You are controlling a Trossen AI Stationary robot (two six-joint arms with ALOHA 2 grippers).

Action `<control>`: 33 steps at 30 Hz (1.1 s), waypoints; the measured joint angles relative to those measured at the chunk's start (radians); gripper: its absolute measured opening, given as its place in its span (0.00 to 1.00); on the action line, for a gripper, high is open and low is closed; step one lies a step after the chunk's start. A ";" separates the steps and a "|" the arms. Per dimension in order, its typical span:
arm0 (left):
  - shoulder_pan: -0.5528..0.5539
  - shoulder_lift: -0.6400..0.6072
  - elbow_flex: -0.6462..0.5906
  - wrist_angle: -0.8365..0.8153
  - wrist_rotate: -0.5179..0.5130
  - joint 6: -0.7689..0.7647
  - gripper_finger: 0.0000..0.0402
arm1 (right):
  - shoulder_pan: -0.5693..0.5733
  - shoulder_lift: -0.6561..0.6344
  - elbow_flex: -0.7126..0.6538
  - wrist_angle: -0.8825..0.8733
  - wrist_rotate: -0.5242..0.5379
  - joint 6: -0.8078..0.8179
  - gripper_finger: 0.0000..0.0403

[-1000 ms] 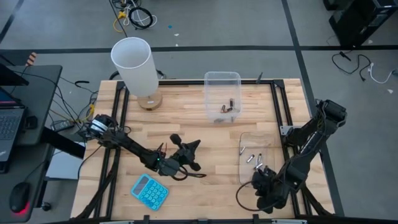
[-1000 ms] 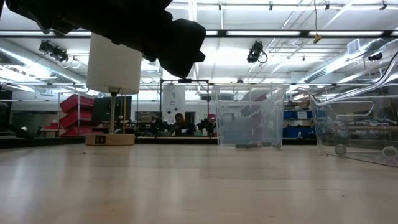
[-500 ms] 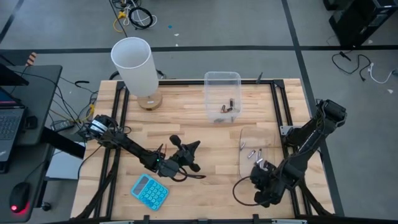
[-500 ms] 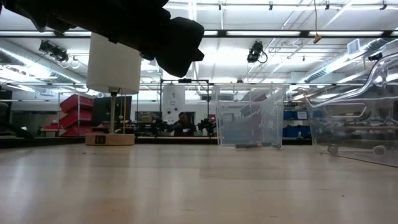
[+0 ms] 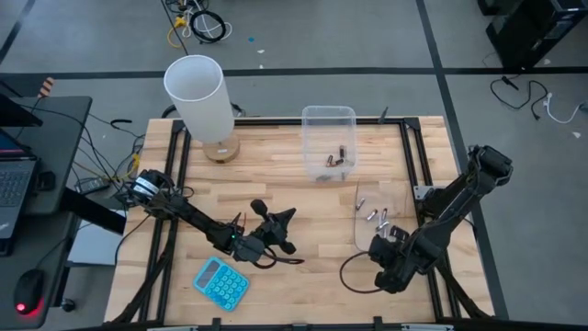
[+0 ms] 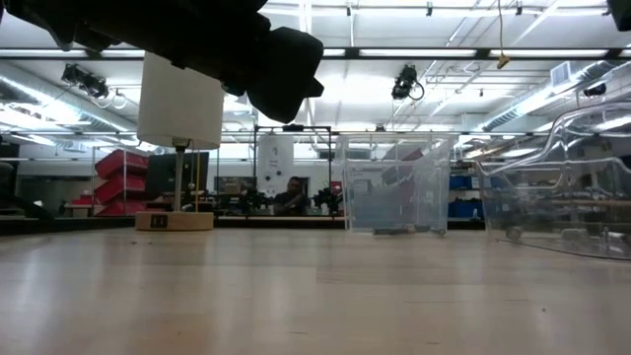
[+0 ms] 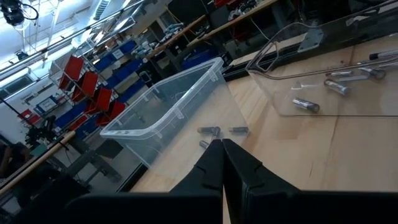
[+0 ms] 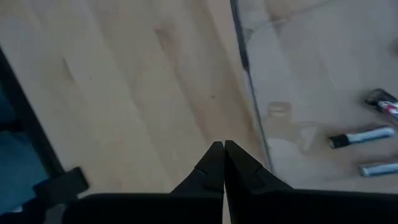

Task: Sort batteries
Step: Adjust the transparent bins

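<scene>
The batteries are found split between two clear containers on the bench. A few dark cells lie in the far tub near the middle of the back edge, and several silvery cells lie in the near tub on the right side. No loose battery is seen on the bare wood in the high view, so the sort is judged to be largely or wholly done, with dark cells in one container and silvery ones in the other; whether every cell is in its proper tub cannot be told at this scale.

The right gripper is held low just beside the near tub's front edge, and in its wrist view the fingers are pressed together with nothing between them. The left gripper rests over the middle of the bench, near the blue calculator, its fingers likewise closed and empty. The right arm is still sliding the near tub toward the back of the bench.
</scene>
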 joint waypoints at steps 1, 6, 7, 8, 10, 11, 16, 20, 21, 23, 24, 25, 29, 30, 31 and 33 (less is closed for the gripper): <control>0.000 0.000 0.000 0.000 0.000 0.000 0.00 | -0.001 -0.008 0.000 -0.015 0.002 -0.003 0.00; 0.000 0.000 0.000 -0.002 0.000 0.000 0.00 | -0.001 -0.059 0.000 -0.080 0.008 -0.043 0.00; 0.000 0.000 0.000 -0.003 0.000 0.000 0.00 | -0.001 -0.067 0.000 -0.100 0.008 -0.044 0.00; 0.000 0.000 0.000 -0.004 0.000 0.000 0.00 | -0.001 -0.075 0.000 -0.121 0.008 -0.045 0.00; 0.000 0.000 0.000 -0.003 0.000 0.000 0.00 | -0.001 -0.087 0.000 -0.165 0.009 -0.047 0.00; 0.000 0.000 0.000 -0.004 0.000 0.000 0.00 | -0.001 -0.091 0.000 -0.188 0.009 -0.047 0.00; 0.000 0.000 0.000 -0.007 0.000 0.000 0.00 | -0.002 -0.101 0.000 -0.283 0.024 -0.041 0.00; 0.000 0.000 0.000 -0.007 0.000 0.000 0.00 | -0.005 -0.101 0.000 -0.325 0.051 -0.046 0.00; 0.000 0.000 0.000 -0.007 0.000 0.000 0.00 | -0.008 -0.101 0.000 -0.333 0.059 -0.048 0.00; 0.000 0.000 0.000 -0.007 0.000 0.000 0.00 | -0.014 -0.101 0.000 -0.345 0.070 -0.060 0.00; 0.000 0.000 0.000 -0.007 0.000 0.000 0.00 | -0.018 -0.101 -0.001 -0.345 0.073 -0.071 0.00; 0.000 0.000 0.000 -0.007 0.000 0.000 0.00 | -0.024 -0.101 -0.001 -0.344 0.079 -0.079 0.00; 0.000 0.000 0.000 -0.007 0.000 -0.002 0.00 | -0.050 -0.101 -0.001 -0.367 0.088 -0.106 0.00; 0.000 0.000 0.000 -0.007 0.000 -0.003 0.00 | -0.057 -0.101 -0.001 -0.380 0.089 -0.108 0.00; 0.000 0.000 0.000 -0.007 0.000 -0.003 0.00 | -0.062 -0.101 -0.001 -0.392 0.090 -0.111 0.00; 0.000 0.000 0.000 -0.007 0.000 -0.003 0.00 | -0.071 -0.101 -0.001 -0.418 0.090 -0.119 0.00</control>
